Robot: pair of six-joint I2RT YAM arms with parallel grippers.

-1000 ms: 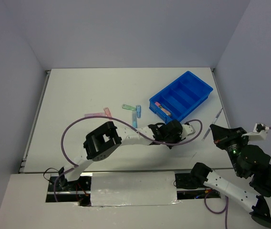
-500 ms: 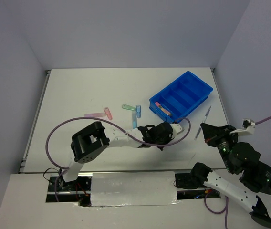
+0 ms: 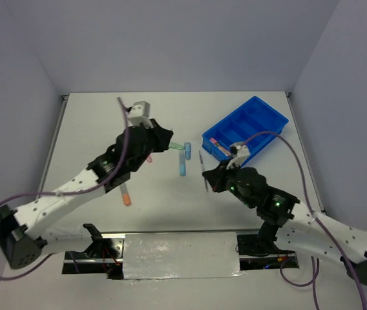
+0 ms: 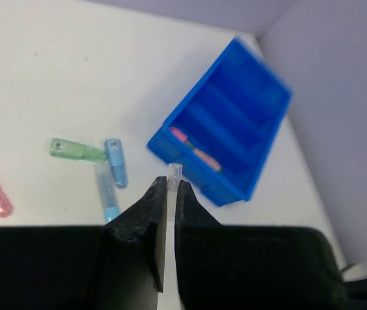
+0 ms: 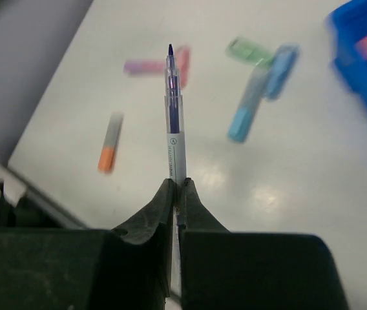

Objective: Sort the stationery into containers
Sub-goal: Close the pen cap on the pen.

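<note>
Clear plastic shows in the pinch of the left gripper point(image 4: 168, 194): a small transparent pen point(image 4: 174, 173) cap is clamped there, its tip poking just past the fingertips. A second ago those jaws stood part-open, low over the table point(image 3: 93, 129) just in front of the bright blue four-compartment plastic tray point(image 4: 199, 181). Since then the left arm has lifted and swung over to the left-middle of the table, so the grasp looks complete and the cap is in transit. The right gripper point(image 5: 176, 194), pressed tight on a long white-and-clear pen with a dark purple tip point(image 5: 174, 129), has come in from the table's right edge to the middle, close to the tray's near end. Each arm therefore carries one item, and fitting the cap onto the pen is probably what comes next. From the left wrist the tray lies ahead of and below the cap, with a pink pen point(image 4: 179, 134) already in its nearest end compartment. From the right wrist the tray sits at the far right edge, while the held pen points toward the loose pink and lavender markers.
</note>
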